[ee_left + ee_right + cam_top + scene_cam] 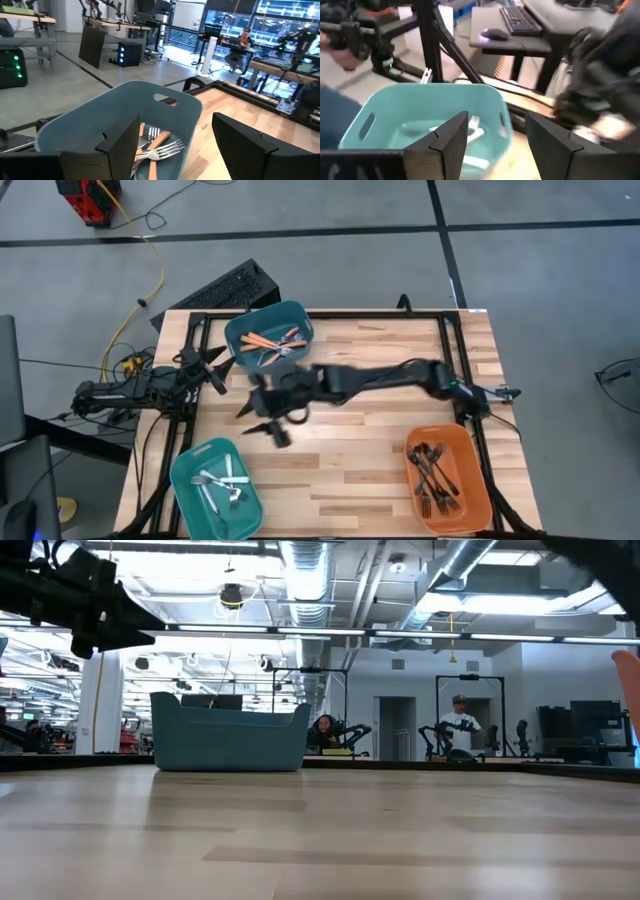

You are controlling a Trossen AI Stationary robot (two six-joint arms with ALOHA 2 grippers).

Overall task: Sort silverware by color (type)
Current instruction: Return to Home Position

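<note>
Right tool [496, 117]: hanging spread, gripping nothing, over the middle of the desk [360, 470].
Left tool [176, 121]: waiting spread beside the orange-handled forks [157, 147].
White forks [222, 480]: lying in the light teal bin [186, 468] just ahead of the right tool, farther from the left.
Next move: probably calling for a straight pull-back.

Pale blond bench [380, 430], striped in narrow wood planks and edged by a black frame. Up top there's a deep teal bin [300, 315], and in it orange-handled forks [262, 339] with silver tines. Lower left, a lighter mint-teal bin [185, 480] showing white and silvery forks [222, 480]. Lower right, a bright orange bin [475, 480] packed with all-black forks [435, 470]. Both arms are dark, left claw [175, 120] and right claw [497, 116] matte black. The grey floor [540, 280] is crossed by dark lines, a yellow cable [158, 270] snakes over it, and there's a red box [85, 200] in the corner
</note>
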